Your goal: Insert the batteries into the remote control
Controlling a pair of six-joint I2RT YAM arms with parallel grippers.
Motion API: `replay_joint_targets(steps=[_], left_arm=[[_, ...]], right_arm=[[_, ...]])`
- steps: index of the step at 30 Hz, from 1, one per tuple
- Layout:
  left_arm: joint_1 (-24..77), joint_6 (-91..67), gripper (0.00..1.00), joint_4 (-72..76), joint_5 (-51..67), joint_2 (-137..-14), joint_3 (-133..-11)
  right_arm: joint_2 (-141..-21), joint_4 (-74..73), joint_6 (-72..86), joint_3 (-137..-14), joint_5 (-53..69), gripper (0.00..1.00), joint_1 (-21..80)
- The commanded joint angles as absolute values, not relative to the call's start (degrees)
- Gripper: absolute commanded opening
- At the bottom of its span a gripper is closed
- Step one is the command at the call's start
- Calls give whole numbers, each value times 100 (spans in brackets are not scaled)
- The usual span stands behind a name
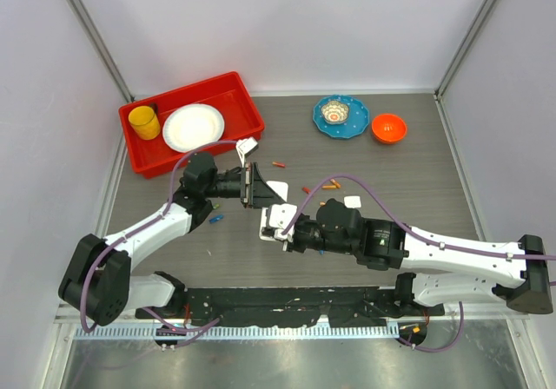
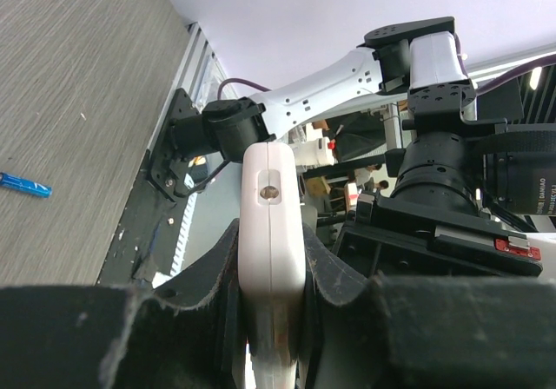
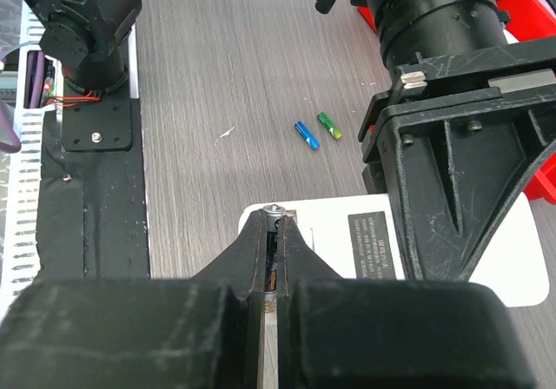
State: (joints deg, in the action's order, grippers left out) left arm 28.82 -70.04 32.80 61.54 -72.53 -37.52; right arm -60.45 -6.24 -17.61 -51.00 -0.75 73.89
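My left gripper [image 1: 258,187] is shut on the remote control [image 1: 278,189] and holds it above the table's middle. In the left wrist view the remote control [image 2: 272,189] stands edge-on between the fingers [image 2: 208,267]. In the right wrist view its plain white back [image 3: 330,233] with a dark label faces up. My right gripper [image 3: 274,233] is shut on a dark battery [image 3: 275,212] at the remote's near end, right at the open battery slot. Loose orange batteries [image 1: 330,185] lie behind; a blue battery [image 3: 306,135] and a green one [image 3: 329,125] lie on the table to the left.
A red tray [image 1: 228,89] with a white plate [image 1: 193,127] and a yellow cup [image 1: 144,121] stands at the back left. A blue plate with a small bowl [image 1: 340,114] and an orange bowl [image 1: 388,128] stand at the back. A small white cover piece [image 1: 352,201] lies by the right arm.
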Motion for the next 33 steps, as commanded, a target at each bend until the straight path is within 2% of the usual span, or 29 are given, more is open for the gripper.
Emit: replay_joint_targets(steps=[1,9,24,33], left_arm=[[2900,-7022,0,3577,6144,-7172,-3823],[2909,-7022,0,3595,6074,-7093,-3832],[2900,-7084,1,3595,5924,-6847,-3841],[2900,-7110,0,3542,5976,-6873,-3893]], right_arm=[[-6047,-588,-1714,-5282,184,1,7436],[-6135,-1362,-1635,-5537,79,1,7436],[-6126,-1951,-1723,-5493,-378,1,7435],[-6275,-2100,-1846,-5590,-202,1,7453]])
